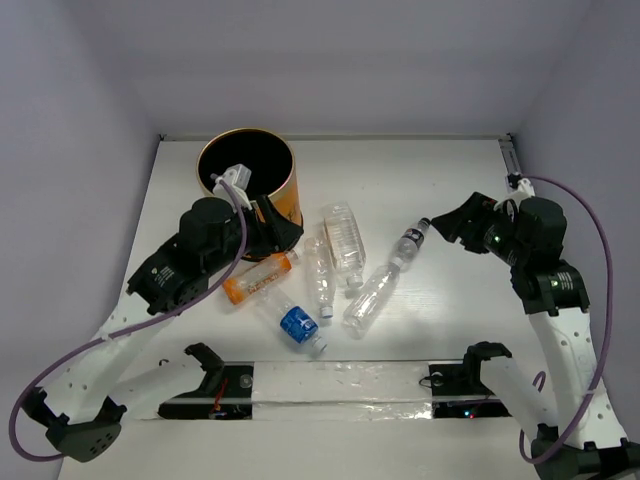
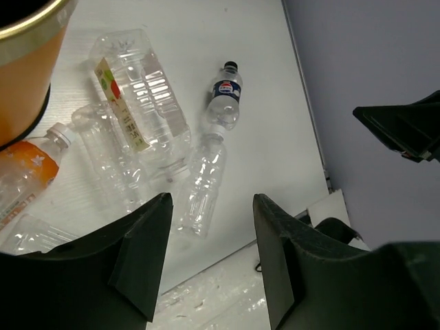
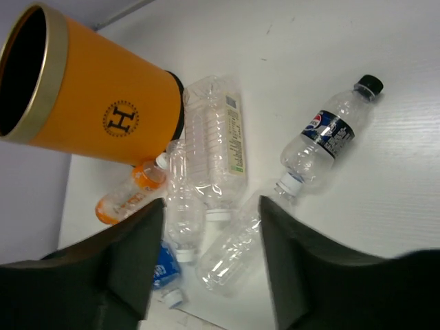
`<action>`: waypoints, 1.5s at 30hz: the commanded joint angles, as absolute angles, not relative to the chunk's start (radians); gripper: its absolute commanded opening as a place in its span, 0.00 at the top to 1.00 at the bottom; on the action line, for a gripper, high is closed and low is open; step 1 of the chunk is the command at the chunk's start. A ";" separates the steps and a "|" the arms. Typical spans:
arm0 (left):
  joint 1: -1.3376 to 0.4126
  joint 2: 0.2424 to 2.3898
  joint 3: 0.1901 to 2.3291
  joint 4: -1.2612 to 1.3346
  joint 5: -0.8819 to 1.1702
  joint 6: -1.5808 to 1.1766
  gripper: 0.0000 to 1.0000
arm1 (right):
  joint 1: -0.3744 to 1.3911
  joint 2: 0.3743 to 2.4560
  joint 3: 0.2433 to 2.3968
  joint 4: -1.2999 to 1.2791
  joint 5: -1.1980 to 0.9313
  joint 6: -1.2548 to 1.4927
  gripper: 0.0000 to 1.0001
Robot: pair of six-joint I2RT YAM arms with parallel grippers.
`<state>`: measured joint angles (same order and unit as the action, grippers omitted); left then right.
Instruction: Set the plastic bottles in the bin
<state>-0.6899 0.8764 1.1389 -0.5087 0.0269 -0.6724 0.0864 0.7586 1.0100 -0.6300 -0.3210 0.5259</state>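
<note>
The orange bin [image 1: 283, 196] [image 3: 103, 110] [image 2: 20, 75] stands upright at the back left. Several plastic bottles lie on the table to its right. They are a large ribbed one [image 1: 345, 240] [image 3: 216, 141] [image 2: 141, 96], a slim clear one [image 1: 319, 275] [image 3: 182, 206], an orange one [image 1: 258, 277] [image 3: 127, 196] [image 2: 24, 168], a blue-labelled one [image 1: 298, 325] [image 3: 165, 271], a plain clear one [image 1: 370, 295] [image 2: 201, 185] [image 3: 237, 251] and a black-capped one [image 1: 408, 245] [image 3: 328, 137] [image 2: 225, 103]. My left gripper [image 1: 280, 232] [image 2: 212, 203] hangs open and empty beside the bin. My right gripper [image 1: 450, 222] [image 3: 212, 206] is open and empty, just right of the black-capped bottle.
White walls enclose the table on three sides. A taped clear strip [image 1: 340, 385] runs along the near edge between the arm bases. The right arm [image 2: 405, 127] shows at the right of the left wrist view.
</note>
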 commanded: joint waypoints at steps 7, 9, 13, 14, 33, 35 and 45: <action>-0.693 0.753 0.988 -0.596 0.156 -0.859 0.77 | 0.101 0.721 0.905 -0.661 -0.364 0.529 1.00; -0.693 0.739 0.973 -0.647 0.158 -0.877 0.91 | 0.101 0.700 0.864 -0.658 -0.377 0.547 1.00; -0.693 0.724 0.907 -0.759 0.216 -0.926 1.00 | 0.110 0.660 0.772 -0.632 -0.411 0.592 1.00; -0.693 0.718 0.893 -0.773 0.222 -0.952 1.00 | 0.110 0.652 0.759 -0.630 -0.410 0.594 1.00; -0.703 0.830 0.684 -0.824 0.085 -1.177 0.07 | 0.138 0.699 0.620 -0.640 -0.429 0.537 0.10; -0.703 0.853 0.664 -0.789 0.042 -1.187 0.06 | 0.138 0.707 0.614 -0.635 -0.426 0.548 0.09; -0.692 1.000 0.603 -0.663 -0.070 -1.197 0.04 | 0.167 0.801 0.577 -0.516 -0.405 0.588 0.02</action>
<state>-0.6983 0.9840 0.6083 -0.7082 0.0067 -1.1763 0.1501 0.7643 0.5739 -0.6132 -0.4076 0.5816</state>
